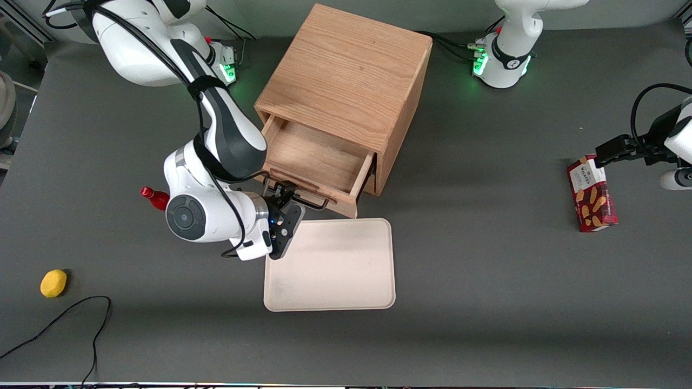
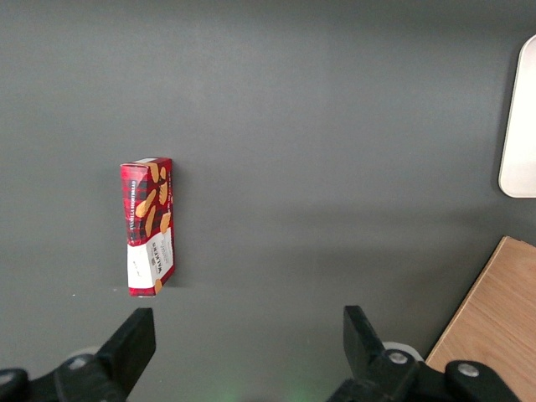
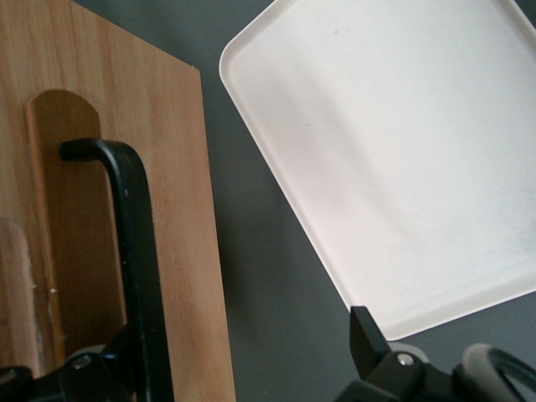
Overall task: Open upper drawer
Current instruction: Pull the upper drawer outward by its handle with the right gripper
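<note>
**Upper drawer** [image 1: 316,156]: light oak, shallow and wide. Stands pulled well out of the cabinet front, its bare wooden floor open to view from above. Middle of the front view, slightly above centre. Its front panel [image 3: 180,209] fills much of the right wrist view.

**Handle** [image 1: 313,204]: thin black bar on the drawer front, its bent end [image 3: 134,234] set into a rounded recess in the wood.

**Gripper** [image 1: 286,195]: right arm's, at the drawer front, just above the tray's nearest corner. In the right wrist view the gripper [image 3: 243,343] has its fingers spread wide. The bar passes between them, close against one finger and well apart from the other, so it is not clamped.

**Oak cabinet** [image 1: 346,70]: boxy, upper middle of the front view, set at an angle on the dark grey table [image 1: 486,297].

**Tray** [image 1: 330,265]: cream, rounded corners, nothing on it. It lies in front of the drawer, one edge almost under the drawer front.

**Biscuit box** [image 1: 592,194]: red tartan, lying flat toward the parked arm's end of the table.

**Yellow fruit** [image 1: 53,283]: likely a lemon, low in the front view toward the working arm's end, beside a loose black cable [image 1: 59,319].

**Red item** [image 1: 154,198]: possibly a small bottle, mostly hidden by the arm.
</note>
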{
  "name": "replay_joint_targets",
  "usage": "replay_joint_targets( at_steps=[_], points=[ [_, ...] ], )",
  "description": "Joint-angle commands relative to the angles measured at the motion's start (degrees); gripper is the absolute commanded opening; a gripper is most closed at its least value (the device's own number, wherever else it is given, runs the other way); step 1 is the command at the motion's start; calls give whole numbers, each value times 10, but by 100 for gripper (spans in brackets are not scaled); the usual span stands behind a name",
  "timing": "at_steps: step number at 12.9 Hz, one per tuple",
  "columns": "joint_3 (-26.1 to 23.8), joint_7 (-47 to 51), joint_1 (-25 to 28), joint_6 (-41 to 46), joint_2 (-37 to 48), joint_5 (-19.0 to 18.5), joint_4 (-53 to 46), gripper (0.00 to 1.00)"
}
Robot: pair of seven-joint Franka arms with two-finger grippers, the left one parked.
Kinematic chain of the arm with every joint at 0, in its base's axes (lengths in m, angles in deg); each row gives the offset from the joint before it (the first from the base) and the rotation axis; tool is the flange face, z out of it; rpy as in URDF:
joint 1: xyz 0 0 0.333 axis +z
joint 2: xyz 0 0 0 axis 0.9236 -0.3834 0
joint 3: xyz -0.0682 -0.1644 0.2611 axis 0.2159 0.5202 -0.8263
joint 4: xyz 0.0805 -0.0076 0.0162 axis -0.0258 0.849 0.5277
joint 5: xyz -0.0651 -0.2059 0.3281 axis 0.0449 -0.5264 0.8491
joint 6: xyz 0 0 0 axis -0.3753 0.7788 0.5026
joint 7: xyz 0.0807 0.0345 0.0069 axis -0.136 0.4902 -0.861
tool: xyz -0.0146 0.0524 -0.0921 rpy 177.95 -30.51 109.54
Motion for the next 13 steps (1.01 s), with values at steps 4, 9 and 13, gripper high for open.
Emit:
replay_joint_targets(
  at_steps=[4, 9, 13],
  points=[
    [0, -20, -7, 12, -31, -9, -49, 100],
    [0, -22, -13, 12, -41, -19, -61, 100],
    [0, -29, -15, 12, -45, -20, -72, 100]
  ],
)
